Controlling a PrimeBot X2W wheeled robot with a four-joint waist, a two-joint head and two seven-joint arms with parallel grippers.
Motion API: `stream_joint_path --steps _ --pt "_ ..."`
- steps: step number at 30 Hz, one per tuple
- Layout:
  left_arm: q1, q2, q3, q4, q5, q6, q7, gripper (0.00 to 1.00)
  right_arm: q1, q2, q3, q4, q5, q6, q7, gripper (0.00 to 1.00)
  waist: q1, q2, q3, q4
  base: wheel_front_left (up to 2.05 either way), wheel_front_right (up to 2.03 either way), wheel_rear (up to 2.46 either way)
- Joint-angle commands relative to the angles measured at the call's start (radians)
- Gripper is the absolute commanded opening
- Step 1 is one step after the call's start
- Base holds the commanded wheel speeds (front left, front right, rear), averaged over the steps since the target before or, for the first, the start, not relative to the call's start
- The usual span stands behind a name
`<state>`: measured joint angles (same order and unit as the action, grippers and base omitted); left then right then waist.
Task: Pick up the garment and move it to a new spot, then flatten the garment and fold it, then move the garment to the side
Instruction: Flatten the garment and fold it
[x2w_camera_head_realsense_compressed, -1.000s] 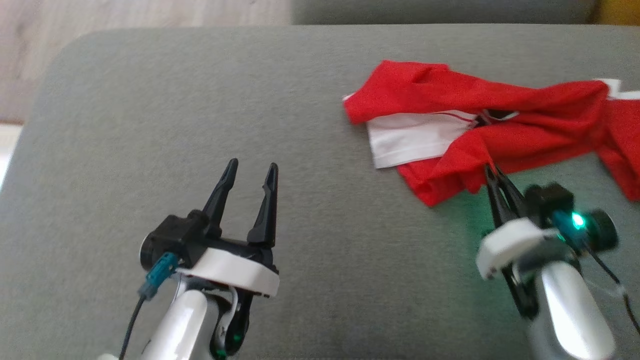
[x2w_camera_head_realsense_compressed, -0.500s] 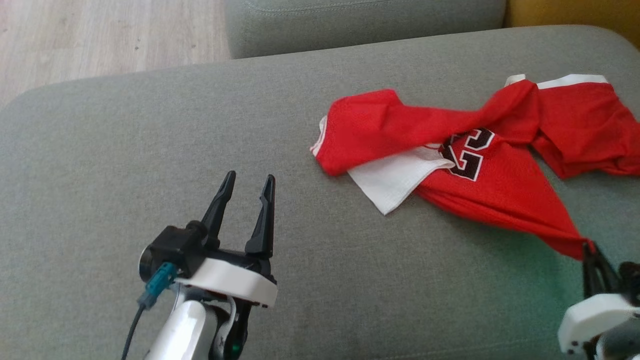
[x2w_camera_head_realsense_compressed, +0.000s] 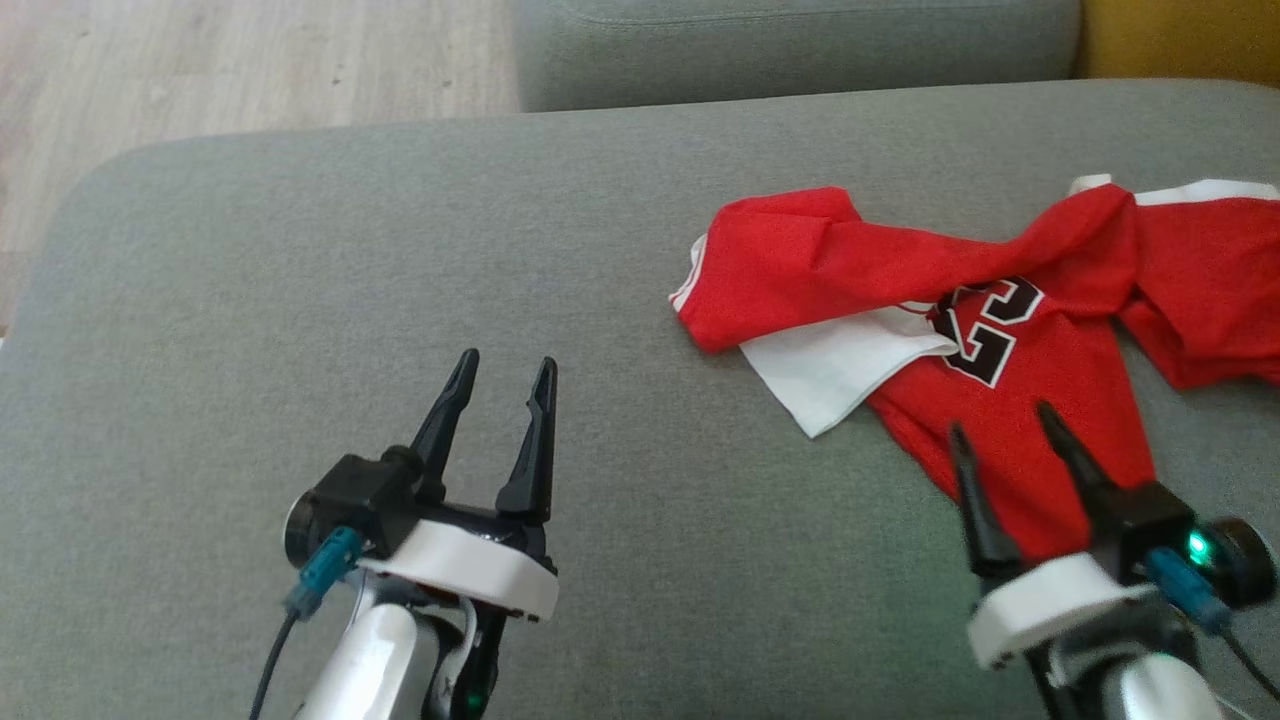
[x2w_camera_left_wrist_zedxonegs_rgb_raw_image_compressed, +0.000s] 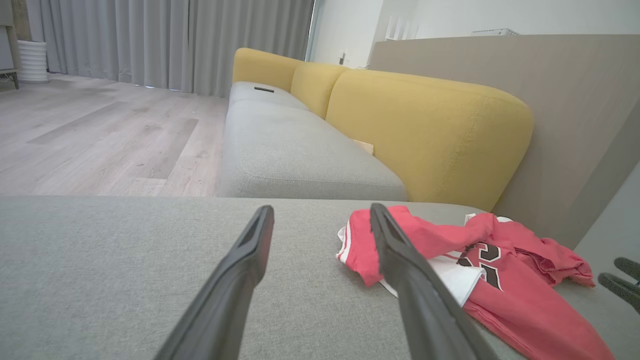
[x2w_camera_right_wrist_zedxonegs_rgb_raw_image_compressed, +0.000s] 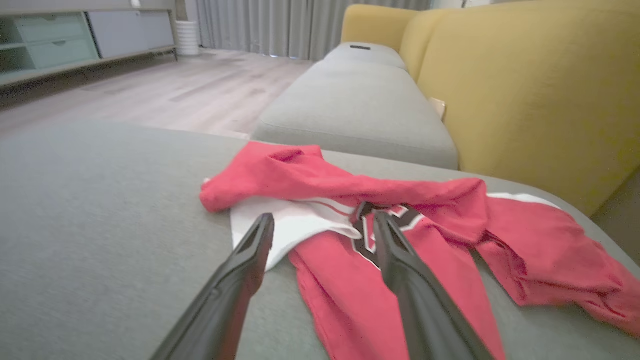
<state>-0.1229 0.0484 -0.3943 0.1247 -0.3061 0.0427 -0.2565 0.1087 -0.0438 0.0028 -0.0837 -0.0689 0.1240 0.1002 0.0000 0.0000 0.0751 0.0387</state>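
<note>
Grey upholstered seat (x2w_camera_head_realsense_compressed: 300, 280), spanning the head view from left edge to right. A red garment (x2w_camera_head_realsense_compressed: 800, 265) lies crumpled on it at centre right, with a white panel (x2w_camera_head_realsense_compressed: 840, 375) and black numerals (x2w_camera_head_realsense_compressed: 985, 330) exposed; the frame's right edge cuts it off.

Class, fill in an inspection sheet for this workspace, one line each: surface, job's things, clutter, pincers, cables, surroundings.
Surface: grey fabric cushion, smooth.
Job's things: red jersey, crumpled and not yet flattened, on the cushion's right part; a white panel and black numerals show.
Clutter: nothing seen.
Pincers: left pincer open over bare cushion, apart from the jersey; right pincer open over the jersey's near end, holding nothing.
Cables: teal plug with a dark cable at the left wrist; another teal plug at the right wrist.
Surroundings: wooden floor, second grey seat, yellow backrest, grey curtains.
</note>
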Motion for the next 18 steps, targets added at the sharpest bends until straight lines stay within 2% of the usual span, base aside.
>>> stream_joint_path --steps 1,2,7,18 --pt "-0.023 0.002 0.029 -0.033 0.009 -0.003 -0.005 1.0 -0.067 -0.007 0.054 -0.038 0.01 0.007 -0.026 1.0 0.0 0.0 0.0 0.013 0.0 0.0 0.0" --pt "-0.024 0.002 0.027 -0.031 0.01 -0.003 -0.005 1.0 -0.083 -0.007 0.098 -0.022 0.023 0.007 -0.048 1.0 0.0 0.0 0.0 0.026 0.0 0.0 0.0" --pt "-0.031 0.002 0.02 -0.03 0.01 -0.004 -0.005 1.0 -0.124 -0.007 0.161 0.087 0.012 0.007 -0.071 1.0 0.0 0.0 0.004 0.063 0.0 0.0 0.0" --pt "-0.046 0.002 0.002 -0.032 0.002 -0.001 -0.005 1.0 -0.267 -0.024 0.181 0.386 -0.056 0.007 -0.081 1.0 0.0 0.0 0.06 0.161 0.0 0.0 0.0"
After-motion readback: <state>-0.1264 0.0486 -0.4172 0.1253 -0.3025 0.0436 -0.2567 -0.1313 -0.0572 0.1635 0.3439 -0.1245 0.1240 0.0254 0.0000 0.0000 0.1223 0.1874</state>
